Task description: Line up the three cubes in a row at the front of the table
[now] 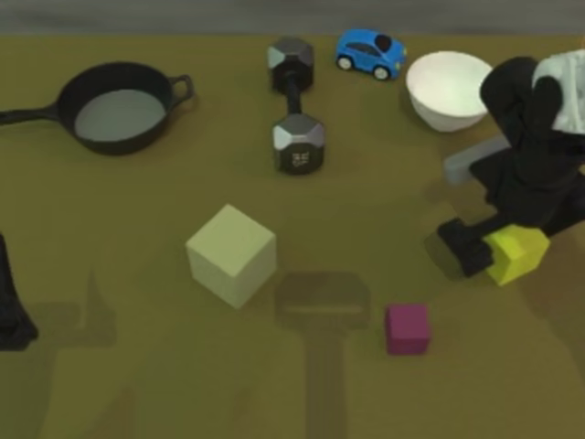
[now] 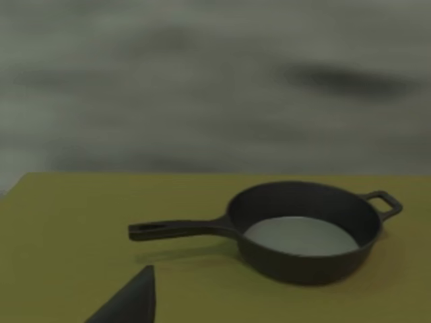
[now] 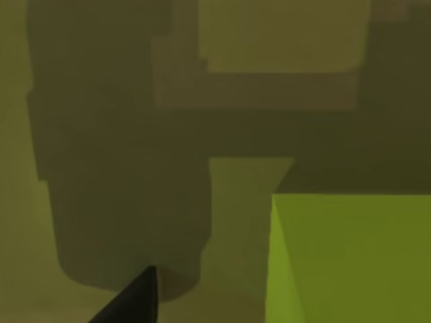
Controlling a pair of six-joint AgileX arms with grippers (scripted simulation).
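Right gripper (image 1: 491, 249) is beside the bright yellow cube (image 1: 519, 252) at the table's (image 1: 137, 384) right edge. Matte, sharp-edged cubes: large pale yellow-green cube (image 1: 232, 253) at centre-left, small magenta cube (image 1: 407, 328) well apart, toward the front. Bare olive surface lies between them. Left gripper (image 1: 13, 306) parked at left edge, fingers unreadable.
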